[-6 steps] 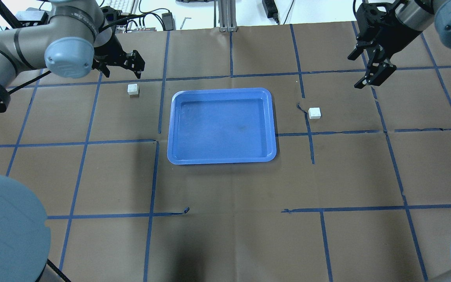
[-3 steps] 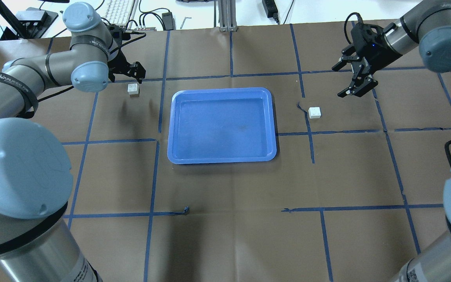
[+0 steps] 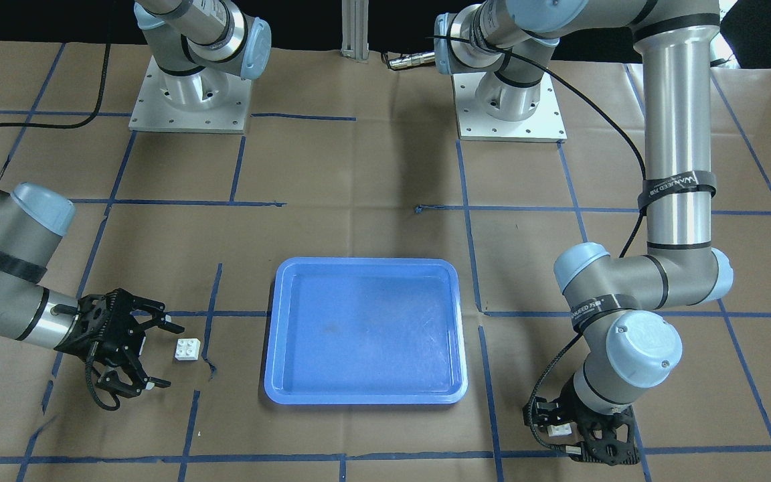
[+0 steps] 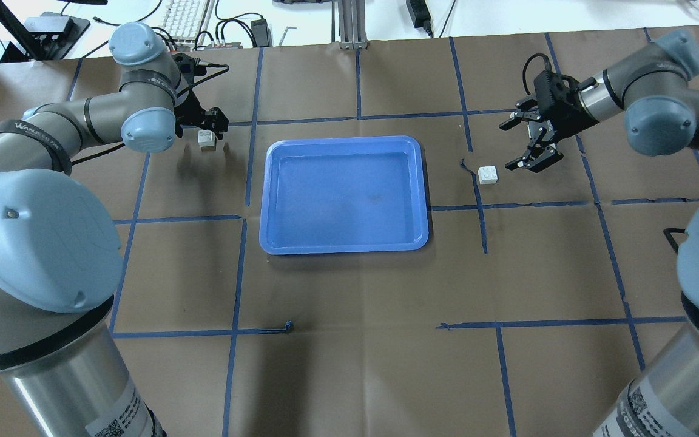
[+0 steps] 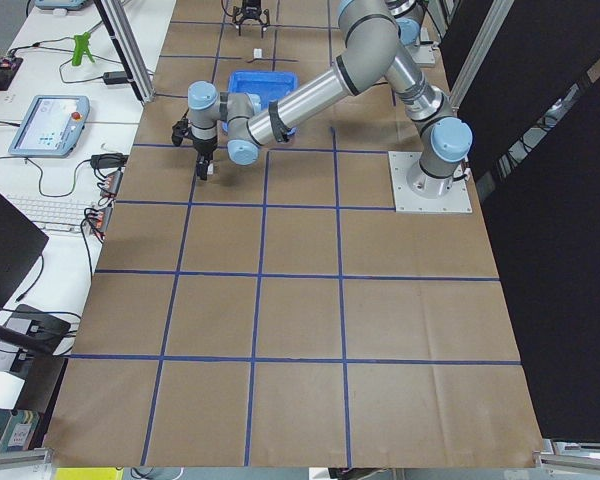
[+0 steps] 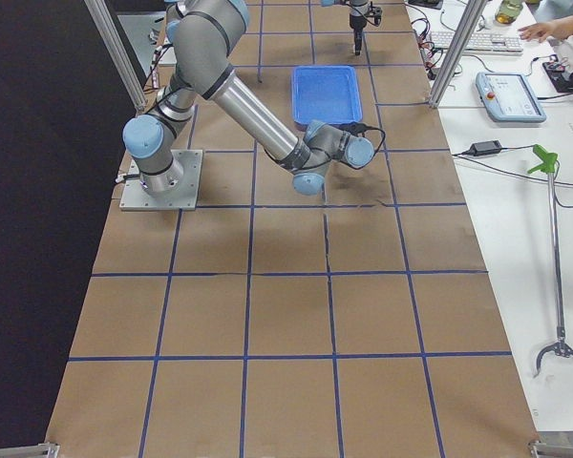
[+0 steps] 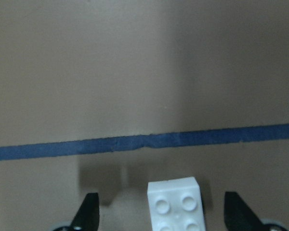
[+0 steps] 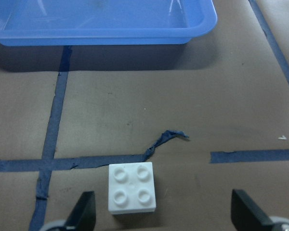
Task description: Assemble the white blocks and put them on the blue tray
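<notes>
A rectangular blue plastic tray (image 4: 344,140), long axis crosswise on the tabletop (image 4: 355,291), is seen between the hands. The left hand (image 7: 161,214), wide open and empty, is set astride one small white square plastic block (image 7: 176,204), studs up, partly cropped. A second white block (image 8: 132,187), studs up, is seen just ahead of the right hand (image 8: 164,214), likewise spread and empty.

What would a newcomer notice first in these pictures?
The big blue tray sits empty at the middle of the table. On the robot's left of it, the left hand hangs open astride one white block. On the other side, the right hand, also open, is just beside the other white block without touching it.
</notes>
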### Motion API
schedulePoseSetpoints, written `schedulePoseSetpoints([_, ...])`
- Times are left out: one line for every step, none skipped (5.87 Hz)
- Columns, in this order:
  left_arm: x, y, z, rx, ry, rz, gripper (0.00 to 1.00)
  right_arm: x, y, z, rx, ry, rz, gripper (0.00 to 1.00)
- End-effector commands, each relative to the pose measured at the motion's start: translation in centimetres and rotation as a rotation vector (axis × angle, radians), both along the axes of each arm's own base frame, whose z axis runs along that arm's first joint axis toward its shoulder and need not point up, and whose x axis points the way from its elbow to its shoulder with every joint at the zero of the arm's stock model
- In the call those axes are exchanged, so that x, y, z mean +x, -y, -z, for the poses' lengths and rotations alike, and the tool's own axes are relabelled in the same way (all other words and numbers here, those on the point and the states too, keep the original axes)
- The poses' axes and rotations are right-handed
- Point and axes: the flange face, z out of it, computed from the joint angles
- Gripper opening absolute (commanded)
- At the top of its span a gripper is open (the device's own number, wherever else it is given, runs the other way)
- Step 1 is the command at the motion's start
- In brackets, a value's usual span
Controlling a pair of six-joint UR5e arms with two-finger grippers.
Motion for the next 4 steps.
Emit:
schedulePoseSetpoints([0.0,0.0,-0.7,-0.011,-0.001,-0.002,0.30,0.1,-0.3,0.6,0.015,0.010,0.000,0.98])
schedulePoseSetpoints([0.0,-0.1,-1.0,-0.016,0.000,-0.002,0.30,0.1,-0.2,0.2,0.008,0.006,0.000,0.71])
schedulePoseSetpoints([-0.1,-0.1,-1.5,-0.023,0.000,0.000,0.28,0.0,-0.1,0.2,0.004,0.004,0.000,0.43])
schedulePoseSetpoints([-1.4,-1.0,-3.5,-0.037,0.002,0.030,0.25,0.1,-0.1,0.1,-0.004,0.003,-0.002,0.29])
